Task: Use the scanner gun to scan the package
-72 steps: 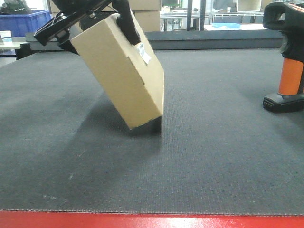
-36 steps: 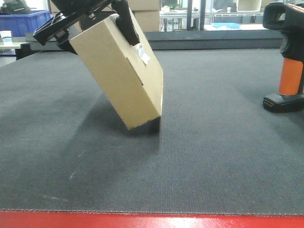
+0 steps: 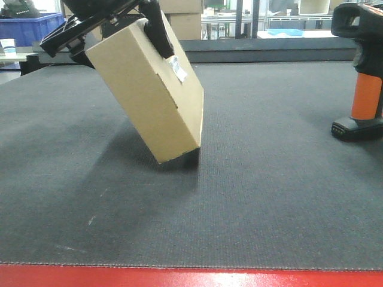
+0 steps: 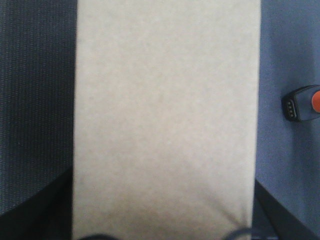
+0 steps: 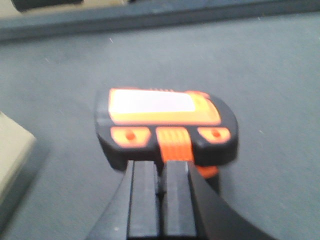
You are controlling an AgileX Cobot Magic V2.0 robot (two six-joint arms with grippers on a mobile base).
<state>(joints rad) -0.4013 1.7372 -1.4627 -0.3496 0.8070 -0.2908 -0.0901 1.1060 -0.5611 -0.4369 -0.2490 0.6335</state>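
My left gripper [image 3: 114, 33] clamps the package [image 3: 146, 98], tilted at the left, its label [image 3: 178, 69] facing right. At the far right the scanner gun [image 3: 365, 78] stands upright, ungrasped. My right gripper [image 5: 160, 200] hovers over it, jaws pinched together, empty. No scan yet.

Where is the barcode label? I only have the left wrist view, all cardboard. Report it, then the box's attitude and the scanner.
Observer: The white label is on the package's side face turned toward the scanner gun, near the upper end.
Operator: Attitude next.
Observer: Tilted; the left pincer clamps its upper end, lower corner down by the mat.
Operator: Now the scanner.
Observer: It stands upright on its base.
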